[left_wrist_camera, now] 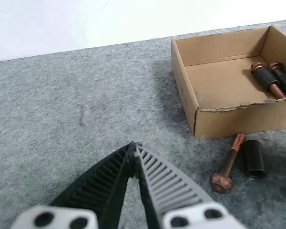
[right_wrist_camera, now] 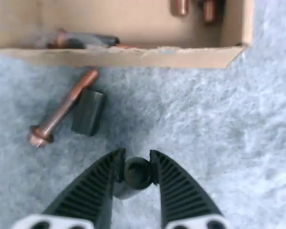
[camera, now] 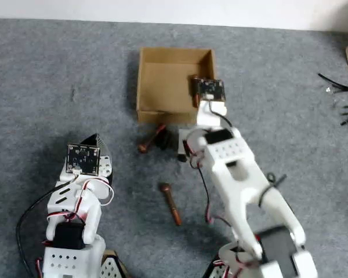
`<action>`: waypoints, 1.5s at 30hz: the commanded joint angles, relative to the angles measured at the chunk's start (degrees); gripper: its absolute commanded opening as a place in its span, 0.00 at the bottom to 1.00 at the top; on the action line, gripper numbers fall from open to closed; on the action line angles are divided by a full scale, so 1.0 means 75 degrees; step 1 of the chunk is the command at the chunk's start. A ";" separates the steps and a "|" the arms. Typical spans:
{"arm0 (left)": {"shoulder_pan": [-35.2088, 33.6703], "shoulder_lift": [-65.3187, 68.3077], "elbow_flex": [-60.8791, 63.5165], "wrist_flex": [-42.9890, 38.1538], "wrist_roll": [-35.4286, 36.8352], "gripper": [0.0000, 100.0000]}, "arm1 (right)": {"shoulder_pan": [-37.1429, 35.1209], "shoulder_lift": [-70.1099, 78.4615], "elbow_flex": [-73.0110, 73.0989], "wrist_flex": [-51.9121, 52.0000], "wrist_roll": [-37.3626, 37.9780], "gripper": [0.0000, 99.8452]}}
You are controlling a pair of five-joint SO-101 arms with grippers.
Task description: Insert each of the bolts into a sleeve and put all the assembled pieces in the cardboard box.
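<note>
**A:** Jaws first. The right gripper [right_wrist_camera: 136,160] is clamped on a black sleeve [right_wrist_camera: 136,174], low over the grey carpet [right_wrist_camera: 238,133] just in front of the cardboard box [right_wrist_camera: 133,56]. I can't tell if the sleeve touches the carpet. The left gripper [left_wrist_camera: 135,150] is pinched together with nothing in it, parked well apart from the box.

**B:** How far along?

**A:** About halfway, I'd say. Two assembled pieces [left_wrist_camera: 268,81] lie side by side inside the box. Left to do: a bolt [left_wrist_camera: 229,162] and a spare sleeve [left_wrist_camera: 253,157] lie next to each other just outside the near wall, not joined. A lone bolt [camera: 170,204] lies out on the carpet between the two arms. So two bolts are unsleeved, and one of the two loose sleeves is already in the right jaws.

**B:** Anything else in the box?

**A:** The right wrist view has a blurred dark-and-copper shape just inside the near wall. It could be another piece, but I can't say.

**B:** What does each view give?

**A:** The left wrist view gives the cleanest look at the box contents. The right wrist view gives the grip, with the sleeve's open end facing the camera. The high view gives the lone bolt's spot and both arms' places.
</note>
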 commanded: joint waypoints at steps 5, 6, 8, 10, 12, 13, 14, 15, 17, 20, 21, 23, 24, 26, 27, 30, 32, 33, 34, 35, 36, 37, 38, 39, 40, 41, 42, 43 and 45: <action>0.0147 -0.0088 -0.0229 -0.0188 0.0047 0.01 | 0.0100 -0.2561 0.1893 -0.1096 0.0785 0.00; 0.0147 -0.0088 -0.0229 -0.0188 0.0047 0.01 | 0.0100 -0.2749 0.2057 -0.1131 0.0891 0.00; 0.0158 -0.0088 -0.0229 -0.0188 0.0059 0.01 | 0.0100 -0.3065 0.2315 -0.1143 0.1043 0.00; 0.0158 -0.0088 -0.0229 -0.0188 0.0059 0.01 | 0.0217 -0.3229 0.2456 -0.1143 0.1207 0.00; 0.0158 -0.0088 -0.0229 -0.0188 0.0059 0.01 | 0.0568 -0.3253 0.2514 -0.1143 0.1207 0.00; 0.0158 -0.0088 -0.0229 -0.0188 0.0059 0.01 | 0.0791 -0.3241 0.2538 -0.1143 0.1207 0.00; 0.0158 -0.0088 -0.0229 -0.0188 0.0059 0.01 | 0.0967 -0.3241 0.2561 -0.1143 0.1207 0.00; 0.0158 -0.0088 -0.0229 -0.0188 0.0059 0.01 | 0.1108 -0.3229 0.2620 -0.1131 0.1207 0.00; 0.0158 -0.0088 -0.0229 -0.0188 0.0059 0.01 | 0.1131 -0.3229 0.2784 -0.1272 0.1207 0.01; 0.0346 -0.0088 -0.0229 -0.0176 0.0047 0.01 | 0.0615 -0.3229 0.2819 -0.1342 0.1207 0.02; 0.0393 -0.0088 -0.0217 -0.0176 0.0035 0.01 | 0.0381 -0.3229 0.2819 -0.1342 0.1207 0.04; 0.0381 -0.0088 -0.0217 -0.0176 0.0035 0.01 | -0.0029 -0.3229 0.2807 -0.1354 0.1207 0.11; 0.0346 -0.0088 -0.0217 -0.0176 0.0035 0.01 | -0.0229 -0.3229 0.2807 -0.1354 0.1196 0.14; 0.0334 -0.0088 -0.0217 -0.0188 0.0023 0.01 | -0.0592 -0.3147 0.2807 -0.1319 0.0832 0.19; 0.0334 -0.0088 -0.0217 -0.0188 0.0023 0.01 | -0.0803 -0.3053 0.2749 -0.1330 0.0633 0.19; 0.0111 -0.0088 -0.0217 -0.0199 0.0047 0.01 | -0.1377 -0.2350 0.2315 -0.1319 0.0422 0.19; -0.0018 -0.0088 -0.0217 -0.0211 0.0059 0.01 | -0.1635 -0.1670 0.1987 -0.1319 0.0410 0.19; -0.0041 -0.0088 -0.0217 -0.0211 0.0059 0.01 | -0.1788 -0.1307 0.1811 -0.1307 0.0399 0.19; -0.0041 -0.0088 -0.0217 -0.0211 0.0059 0.01 | -0.1928 -0.1037 0.1694 -0.1307 0.0399 0.19; -0.0041 -0.0100 -0.0229 -0.0211 0.0059 0.01 | -0.2081 -0.0733 0.1565 -0.1248 0.0399 0.19; -0.0041 -0.0100 -0.0229 -0.0211 0.0059 0.01 | -0.2186 -0.0486 0.1424 -0.1096 0.0399 0.19; -0.0041 -0.0100 -0.0229 -0.0211 0.0059 0.01 | -0.2268 -0.0287 0.1248 -0.0967 0.0352 0.19; -0.0041 -0.0100 -0.0229 -0.0211 0.0059 0.01 | -0.2303 -0.0147 0.1073 -0.0826 0.0211 0.19; -0.0041 -0.0100 -0.0229 -0.0211 0.0059 0.01 | -0.2303 -0.0053 0.0908 -0.0686 0.0035 0.19; -0.0029 -0.0100 -0.0229 -0.0211 0.0059 0.01 | -0.2292 0.0006 0.0756 -0.0580 -0.0059 0.19; -0.0029 -0.0100 -0.0229 -0.0211 0.0059 0.01 | -0.2268 0.0041 0.0674 -0.0510 -0.0129 0.19; -0.0029 -0.0100 -0.0229 -0.0211 0.0059 0.01 | -0.2256 0.0053 0.0604 -0.0498 -0.0141 0.19; -0.0029 -0.0100 -0.0229 -0.0211 0.0059 0.01 | -0.2210 0.0088 0.0604 -0.0498 -0.0152 0.19; -0.0029 -0.0100 -0.0229 -0.0211 0.0059 0.01 | -0.2127 0.0170 0.0615 -0.0522 -0.0176 0.19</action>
